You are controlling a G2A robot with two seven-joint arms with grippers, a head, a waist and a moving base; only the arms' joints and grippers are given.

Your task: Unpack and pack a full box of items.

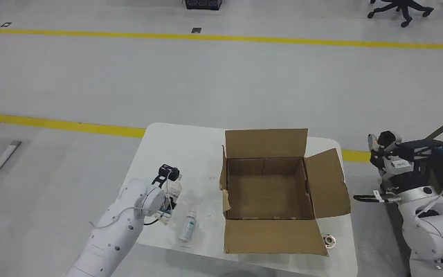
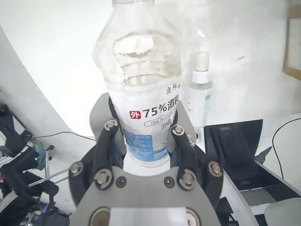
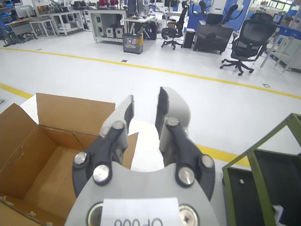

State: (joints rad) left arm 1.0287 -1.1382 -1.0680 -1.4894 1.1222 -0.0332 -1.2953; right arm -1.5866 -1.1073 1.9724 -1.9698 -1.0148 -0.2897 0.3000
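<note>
Plainly the left pincer (image 2: 143, 109) gripped the bottle (image 2: 138, 71), neck pointing outward, left of the box (image 1: 266, 142), while the right pincer (image 3: 144, 109) stood open beyond it.

White table (image 1: 181, 156) on a grey floor. Two yellow floor lines: far line (image 1: 208, 37) well beyond the table, near line (image 1: 66, 125) passing behind the table's far edge. Green metal rack (image 3: 256, 145) off the table's right edge. Workbench (image 3: 107, 22), monitors (image 3: 131, 3) and black office chairs (image 3: 249, 43) sit past the far line.
</note>
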